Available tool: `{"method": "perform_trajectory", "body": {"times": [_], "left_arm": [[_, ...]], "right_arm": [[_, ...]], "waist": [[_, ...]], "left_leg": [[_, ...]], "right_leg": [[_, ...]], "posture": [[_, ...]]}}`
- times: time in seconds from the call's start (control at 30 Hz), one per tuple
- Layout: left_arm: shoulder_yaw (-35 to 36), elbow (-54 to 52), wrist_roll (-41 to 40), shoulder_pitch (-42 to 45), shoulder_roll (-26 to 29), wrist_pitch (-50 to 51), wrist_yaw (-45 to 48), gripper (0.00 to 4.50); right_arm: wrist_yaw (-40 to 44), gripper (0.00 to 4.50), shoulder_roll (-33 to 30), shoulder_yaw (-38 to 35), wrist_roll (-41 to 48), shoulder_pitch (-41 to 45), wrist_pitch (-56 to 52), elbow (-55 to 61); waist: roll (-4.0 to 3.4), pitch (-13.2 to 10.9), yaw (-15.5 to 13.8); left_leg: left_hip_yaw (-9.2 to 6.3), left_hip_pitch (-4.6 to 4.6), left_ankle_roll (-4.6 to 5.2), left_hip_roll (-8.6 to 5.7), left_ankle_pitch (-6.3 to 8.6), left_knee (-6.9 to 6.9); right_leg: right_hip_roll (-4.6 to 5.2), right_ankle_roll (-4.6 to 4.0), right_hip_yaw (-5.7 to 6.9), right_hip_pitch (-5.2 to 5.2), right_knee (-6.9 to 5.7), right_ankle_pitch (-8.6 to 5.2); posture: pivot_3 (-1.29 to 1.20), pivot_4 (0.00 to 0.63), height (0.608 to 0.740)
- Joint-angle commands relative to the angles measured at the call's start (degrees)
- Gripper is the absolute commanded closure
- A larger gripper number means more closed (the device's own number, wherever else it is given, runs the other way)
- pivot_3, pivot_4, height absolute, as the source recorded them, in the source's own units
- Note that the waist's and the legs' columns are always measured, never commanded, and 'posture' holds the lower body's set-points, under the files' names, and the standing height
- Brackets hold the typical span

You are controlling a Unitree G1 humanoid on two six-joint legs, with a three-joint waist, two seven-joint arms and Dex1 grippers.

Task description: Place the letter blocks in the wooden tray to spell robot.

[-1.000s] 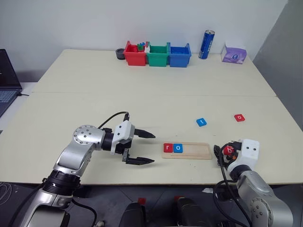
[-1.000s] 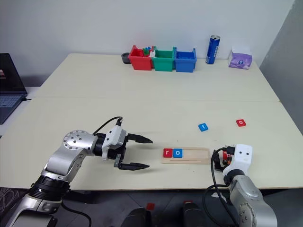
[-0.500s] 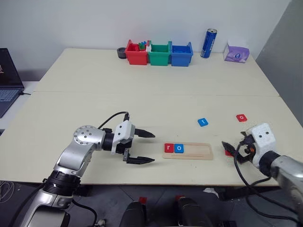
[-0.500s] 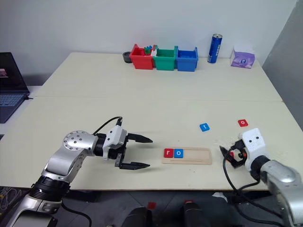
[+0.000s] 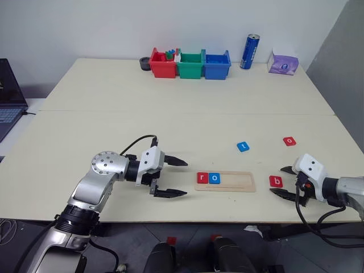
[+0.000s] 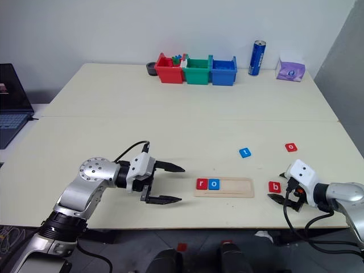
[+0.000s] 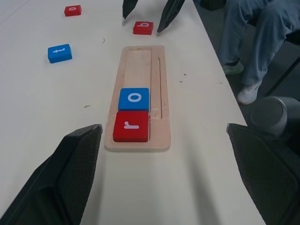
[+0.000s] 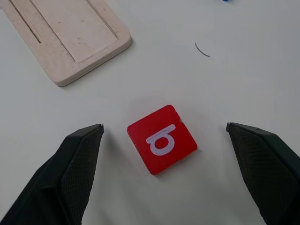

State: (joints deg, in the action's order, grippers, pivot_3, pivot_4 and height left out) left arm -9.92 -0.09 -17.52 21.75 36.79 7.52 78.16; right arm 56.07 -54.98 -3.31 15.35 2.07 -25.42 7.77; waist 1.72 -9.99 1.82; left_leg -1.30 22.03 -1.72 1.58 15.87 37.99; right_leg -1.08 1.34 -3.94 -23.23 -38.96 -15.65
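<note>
The red b block (image 8: 162, 138) looks light, stiff, thin; best pinched by opposite edges; right gripper (image 5: 288, 181) fingers spread around it; left gripper (image 5: 170, 177) released.

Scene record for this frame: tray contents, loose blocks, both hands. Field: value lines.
tray: wooden tray, red r and blue o at its left end, rest bare
loose blocks: red b right of tray; blue t and red o farther back
left hand: open, empty, left of tray
right hand: open, fingers either side of red b, not gripping it
remaining: b, o, t
</note>
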Motion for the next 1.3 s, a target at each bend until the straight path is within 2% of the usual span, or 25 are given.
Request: {"method": "perform_trajectory", "body": {"times": [0.03, 0.1, 0.2, 0.43, 0.57, 0.73, 1.03, 1.3], "left_arm": [[0.21, -0.93, 0.04, -0.11, 0.38, -1.46, -0.10, 0.00], [0.34, -0.71, 0.15, -0.11, 0.31, -1.76, -0.37, 0.00], [0.49, -0.65, 0.14, -0.19, 0.45, -1.82, -0.41, 0.00], [1.34, 0.19, 0.30, -0.78, 1.52, -1.36, -0.63, 0.00], [1.36, 0.75, 0.57, -1.01, 2.12, -1.62, -0.91, 0.00], [1.52, 1.00, 0.61, -2.03, 2.54, -2.65, -0.93, 0.00], [0.83, 3.35, 1.25, -2.38, 1.95, -5.67, -1.13, 0.00], [0.64, 2.01, 1.62, -3.89, 1.57, -5.96, -2.16, 0.00]], "right_arm": [[3.92, 0.04, -1.30, 1.39, -0.12, 2.89, 0.22, -2.45], [4.83, 0.04, -1.19, 2.07, -0.18, 4.05, -0.26, -3.63], [5.93, 0.66, -1.19, 3.35, -1.00, 5.69, 0.00, -5.30], [7.70, 3.12, -2.09, 2.34, 0.55, 7.64, -1.97, -1.85], [7.40, 3.12, -1.27, 2.19, 4.45, 9.70, -7.61, 7.42], [4.83, 3.12, 1.50, 8.09, 3.86, 14.52, -12.27, 14.38], [3.71, 3.12, 6.05, 19.43, -1.74, 21.21, -12.62, 12.47], [4.53, 3.12, 8.19, 23.41, -4.70, 23.93, -10.23, 9.23]], "waist": [[0.00, 0.00, -0.02], [0.00, 0.00, -0.02], [-0.01, -0.01, -0.03], [-0.02, -0.01, -0.03], [-0.09, -0.05, 0.11], [-0.08, -0.05, 0.00], [-0.08, -0.06, -0.12], [-0.09, -0.06, -0.06]], "left_leg": [[0.00, 0.00, 0.00, 0.00, 0.00, 0.00], [0.00, 0.00, 0.00, 0.00, 0.00, 0.01], [0.01, 0.00, 0.00, 0.01, 0.00, 0.01], [-0.01, 0.00, 0.00, 0.03, 0.00, 0.02], [-0.05, -0.03, 0.00, 0.04, 0.00, 0.02], [-0.10, -0.02, 0.00, 0.06, 0.00, 0.02], [-0.09, 0.03, 0.00, 0.03, 0.00, 0.04], [-0.10, 0.04, 0.00, 0.05, 0.00, 0.04]], "right_leg": [[0.00, 0.00, 0.00, 0.00, 0.00, 0.00], [0.01, 0.00, 0.00, 0.00, 0.00, 0.00], [0.02, 0.00, -0.01, 0.00, -0.01, 0.00], [0.03, -0.01, 0.01, 0.00, -0.02, 0.01], [0.02, 0.00, -0.01, 0.00, -0.05, 0.01], [0.02, 0.00, 0.05, 0.00, -0.04, 0.01], [0.10, 0.00, 0.07, -0.02, -0.03, 0.01], [0.11, -0.07, 0.13, -0.04, -0.04, 0.04]], "posture": [[0.00, 0.150, 0.740], [0.00, 0.150, 0.740], [0.00, 0.150, 0.740], [0.00, 0.150, 0.740], [0.00, 0.150, 0.740], [0.00, 0.150, 0.740], [0.00, 0.150, 0.740], [0.00, 0.150, 0.740]]}}
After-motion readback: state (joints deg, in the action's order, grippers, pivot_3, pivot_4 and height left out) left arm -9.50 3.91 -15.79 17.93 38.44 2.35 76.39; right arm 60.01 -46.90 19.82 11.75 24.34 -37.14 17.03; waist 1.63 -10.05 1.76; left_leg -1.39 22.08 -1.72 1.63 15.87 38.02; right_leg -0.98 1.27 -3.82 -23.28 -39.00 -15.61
